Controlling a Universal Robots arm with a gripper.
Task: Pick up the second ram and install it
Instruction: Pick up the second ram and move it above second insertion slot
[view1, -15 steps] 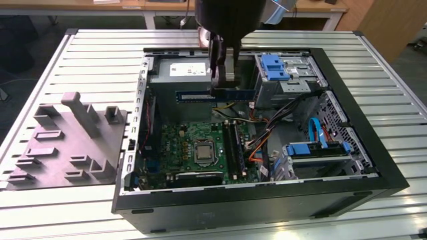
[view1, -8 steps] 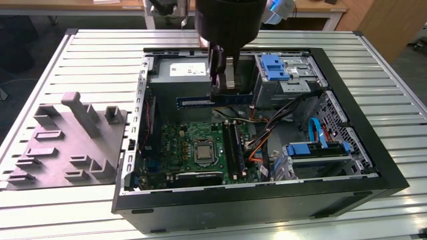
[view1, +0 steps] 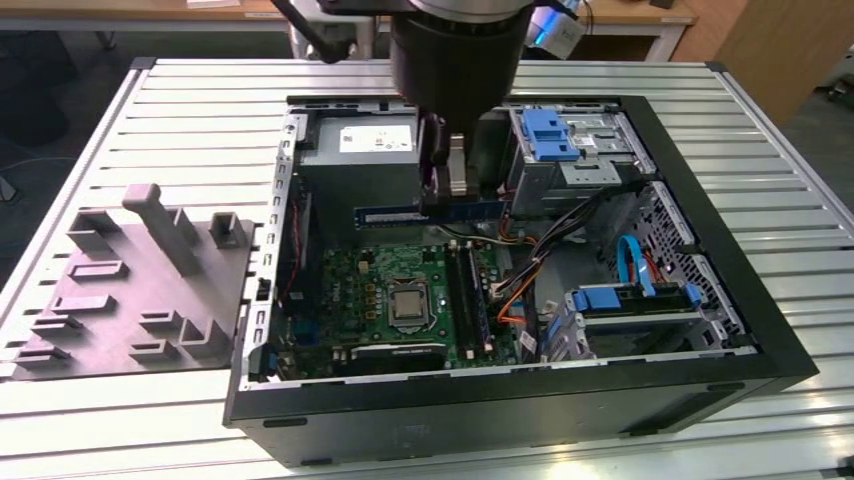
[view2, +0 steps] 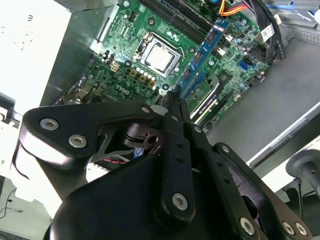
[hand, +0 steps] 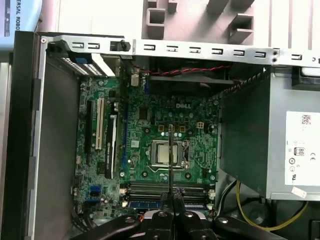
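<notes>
Gripper (view1: 445, 196) is clamping the second ram (view1: 394, 213) - fingers pinched shut on it near mid-length, stick lying level inside the open computer case (view1: 747, 330). In the exterior view the stick is hanging just in front of the grey power supply (view1: 354, 150) and over the far edge of the green motherboard (view1: 374, 290). Black memory slots (view1: 463, 290) are running beside the CPU socket (view1: 404, 303), on the exterior view's right of it. Orange and black cables (view1: 514, 295) and a drive cage (view1: 567, 150) with a blue latch are crowding that same side. A grey fixture tray (view1: 134, 290) is lying outside the case on the slatted table (view1: 801, 150). In the first wrist view the stick is showing edge-on - a thin dark line across the socket.
</notes>
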